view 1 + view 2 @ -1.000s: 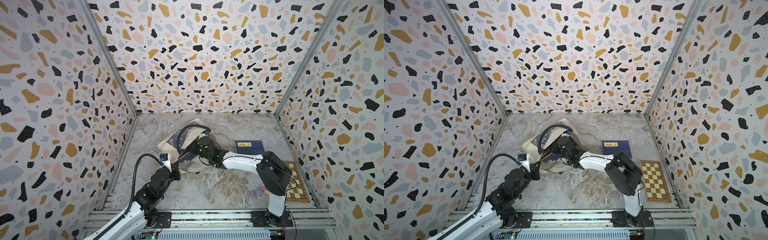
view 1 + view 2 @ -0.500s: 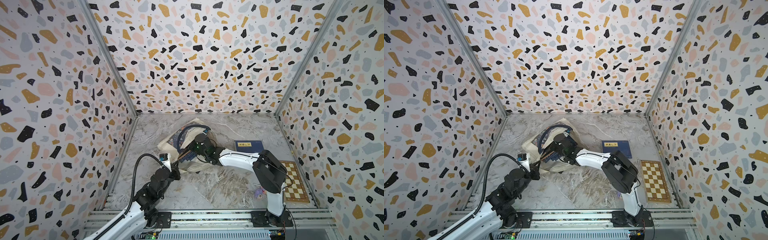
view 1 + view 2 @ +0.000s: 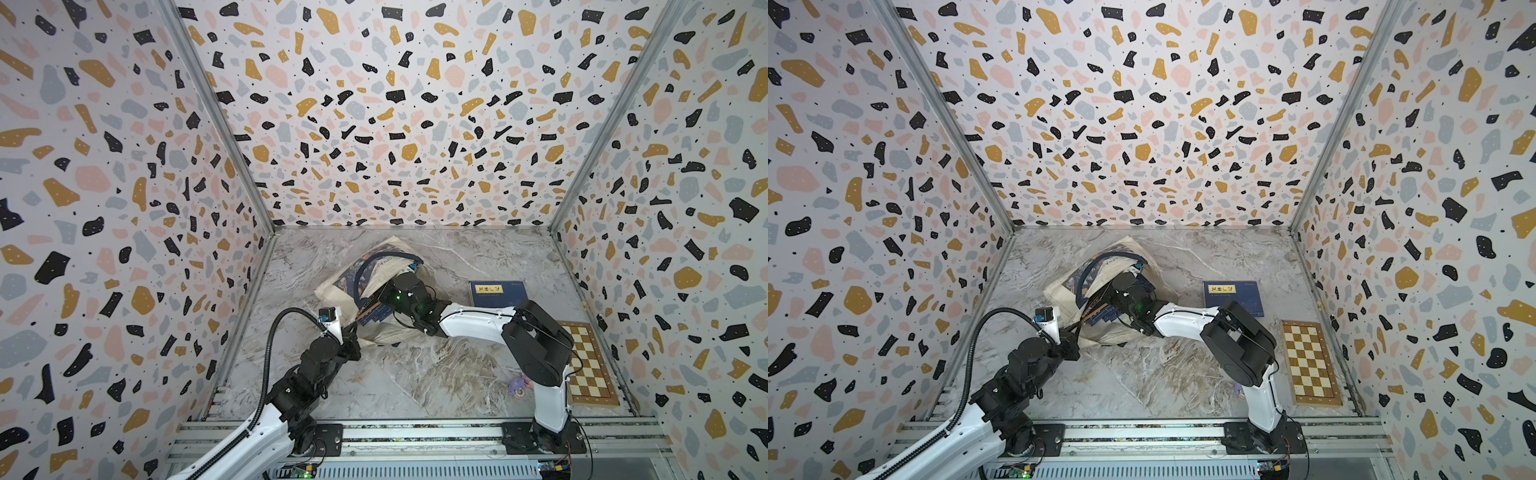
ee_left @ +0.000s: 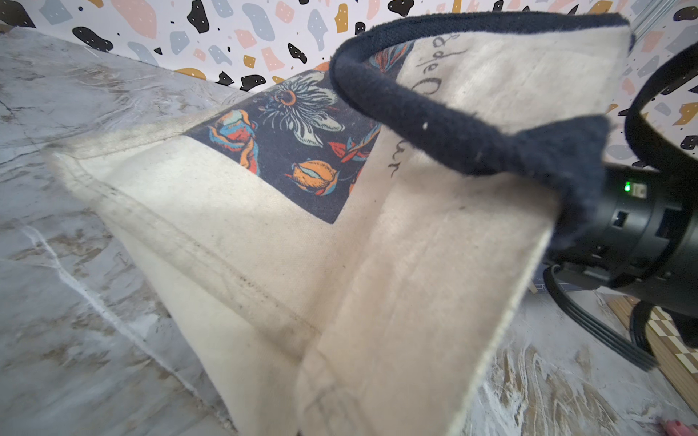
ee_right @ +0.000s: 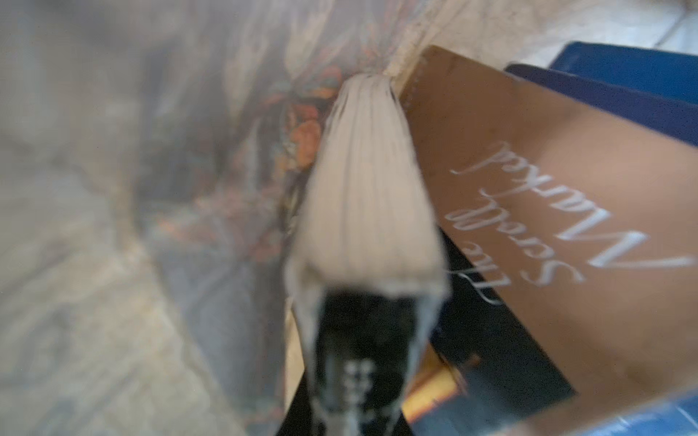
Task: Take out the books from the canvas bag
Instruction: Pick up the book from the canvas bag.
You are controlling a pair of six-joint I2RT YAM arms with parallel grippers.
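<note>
Found the canvas bag (image 3: 330, 293) slumped on its side on the marble tabletop (image 3: 436, 374), left of the middle and toward the back wall, mouth turned toward the right arm. Noted cream cloth, grubby along the seams, with a navy panel of orange, red and pale blue flowers and dark script beside it. Noted too the navy strap handles (image 4: 434, 124), with a loop arched up over the opening.

Saw a fanned stack of books (image 3: 374, 316) poking out of the mouth in both top views, with navy covers below and a brown book (image 5: 547, 188) on top, lettered in white handwriting. Made out a patch of orange-yellow on a dark cover beneath it in the right wrist view.

Spotted one more navy book (image 3: 496, 293) with a yellow title label lying flat outside the bag, to its right and well apart from it. Spotted also a wooden chessboard (image 3: 590, 365) nearer the right wall.

Read the left gripper (image 3: 352, 334) as pressed together on the bag's near corner, with the cloth lifted off the table there.

Traced the right gripper (image 5: 364, 313) into the mouth, right against a pale ribbed block like page edges, just beside the brown cover. Could not tell, through the blur, whether pinching those pages or merely pressed together.
</note>
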